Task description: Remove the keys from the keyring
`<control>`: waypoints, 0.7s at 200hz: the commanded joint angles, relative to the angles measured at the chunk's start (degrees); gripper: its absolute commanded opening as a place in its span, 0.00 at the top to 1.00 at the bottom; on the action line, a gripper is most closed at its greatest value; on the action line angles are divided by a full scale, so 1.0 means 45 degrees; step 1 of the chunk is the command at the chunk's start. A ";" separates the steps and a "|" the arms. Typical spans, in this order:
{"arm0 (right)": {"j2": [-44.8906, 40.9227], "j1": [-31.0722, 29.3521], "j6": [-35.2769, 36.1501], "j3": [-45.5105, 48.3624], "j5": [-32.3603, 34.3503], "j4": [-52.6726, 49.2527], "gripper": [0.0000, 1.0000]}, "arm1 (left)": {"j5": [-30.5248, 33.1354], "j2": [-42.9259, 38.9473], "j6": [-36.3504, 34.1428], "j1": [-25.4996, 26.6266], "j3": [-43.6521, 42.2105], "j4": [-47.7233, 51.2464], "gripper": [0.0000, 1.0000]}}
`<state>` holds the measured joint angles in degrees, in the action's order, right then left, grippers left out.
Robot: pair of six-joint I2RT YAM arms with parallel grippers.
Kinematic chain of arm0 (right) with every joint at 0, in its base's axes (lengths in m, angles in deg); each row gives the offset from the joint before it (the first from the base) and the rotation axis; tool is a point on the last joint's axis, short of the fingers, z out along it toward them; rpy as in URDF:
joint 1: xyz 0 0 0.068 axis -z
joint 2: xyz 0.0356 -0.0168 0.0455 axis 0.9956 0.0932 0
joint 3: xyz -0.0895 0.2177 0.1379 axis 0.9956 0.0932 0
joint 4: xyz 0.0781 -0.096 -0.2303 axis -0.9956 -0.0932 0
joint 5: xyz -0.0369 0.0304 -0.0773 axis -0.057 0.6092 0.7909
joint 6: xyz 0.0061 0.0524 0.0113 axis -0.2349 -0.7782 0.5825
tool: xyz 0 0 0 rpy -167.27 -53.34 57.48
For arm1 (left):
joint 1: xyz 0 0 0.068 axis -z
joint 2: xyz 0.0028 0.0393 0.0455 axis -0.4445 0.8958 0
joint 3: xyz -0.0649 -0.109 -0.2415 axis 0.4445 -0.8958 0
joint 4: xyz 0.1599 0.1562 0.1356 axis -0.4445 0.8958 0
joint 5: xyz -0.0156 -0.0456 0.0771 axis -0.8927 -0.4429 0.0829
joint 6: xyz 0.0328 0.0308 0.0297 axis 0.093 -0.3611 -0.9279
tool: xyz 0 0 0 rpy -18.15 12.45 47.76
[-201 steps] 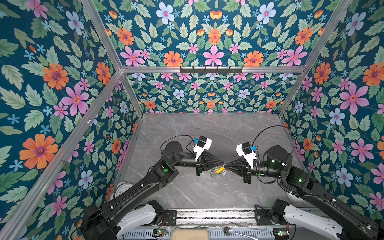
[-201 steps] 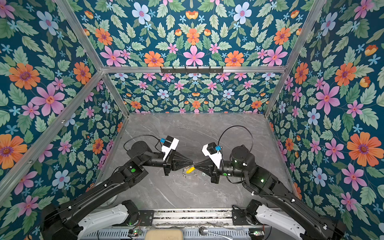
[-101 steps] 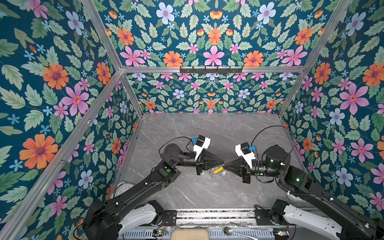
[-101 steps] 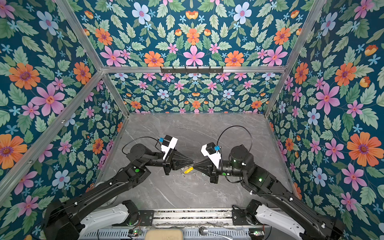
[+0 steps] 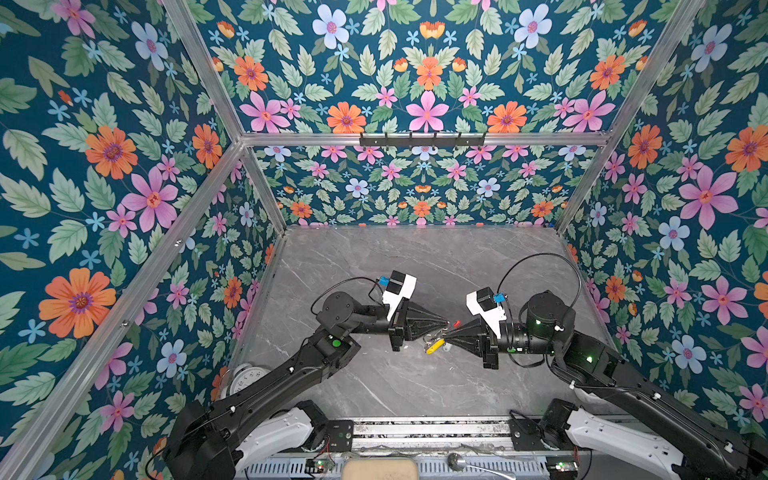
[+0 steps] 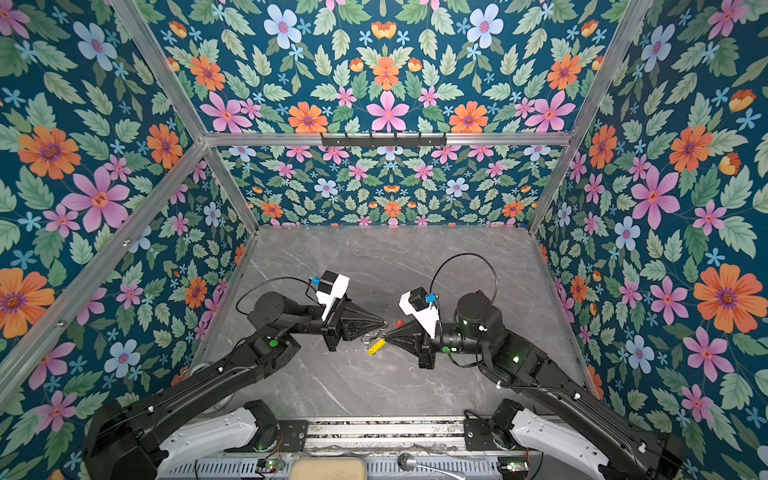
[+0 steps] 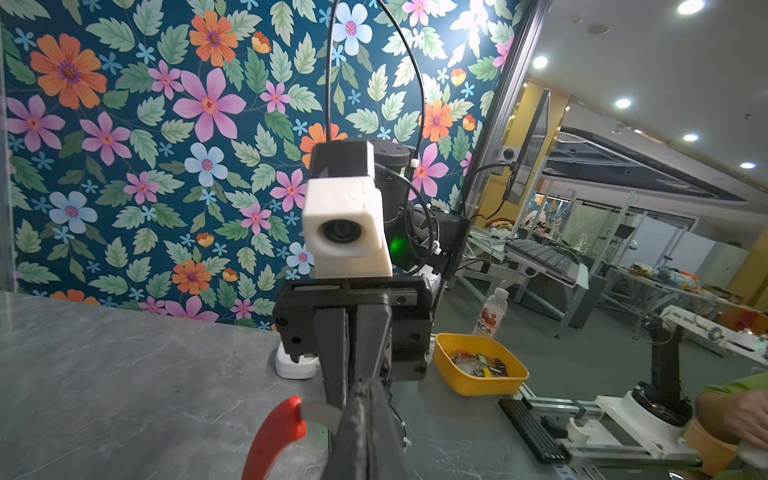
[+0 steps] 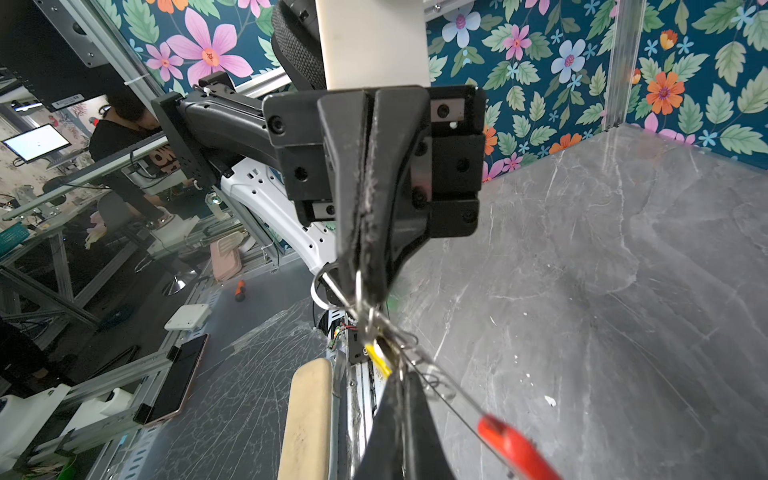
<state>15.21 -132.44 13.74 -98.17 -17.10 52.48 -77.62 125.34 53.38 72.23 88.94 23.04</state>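
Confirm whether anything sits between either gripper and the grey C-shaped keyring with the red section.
Nothing visible does. The left gripper and right gripper meet tip to tip, both shut on the grey C-shaped keyring, red section showing. The yellow-tagged silver key hangs right at the tips, uncovered.

both top views look steeply down from high over the near edge onto the whole grey table [image 5: 374, 257], almost alike, while the wrist cameras face each other at close range, the right wrist view showing the left gripper [image 8: 365, 286], the left wrist view the right gripper [image 7: 360, 374], both sharing the keyring [image 7: 276, 432].
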 commanded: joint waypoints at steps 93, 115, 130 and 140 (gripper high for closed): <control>-0.2304 0.0063 -0.0203 0.1139 0.3257 -0.0771 1.00 | 0.6066 -0.2208 -0.3210 -0.0006 -0.0812 0.4960 1.00; -0.2346 0.0368 -0.0404 0.1605 0.3957 -0.0981 1.00 | 0.6824 -0.2710 -0.3366 -0.0012 -0.0982 0.5415 1.00; -0.2082 0.1019 -0.0844 0.2219 0.3750 -0.0617 1.00 | 0.7138 -0.3009 -0.3479 -0.0005 -0.1077 0.5674 1.00; -0.1783 0.1614 -0.1263 0.2719 0.3233 -0.0109 1.00 | 0.7372 -0.3188 -0.3521 -0.0006 -0.1132 0.5793 1.00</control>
<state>5.28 -128.97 12.06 -89.30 -2.19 49.14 -48.97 112.45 39.35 72.21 84.18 47.50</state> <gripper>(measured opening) 0.051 0.050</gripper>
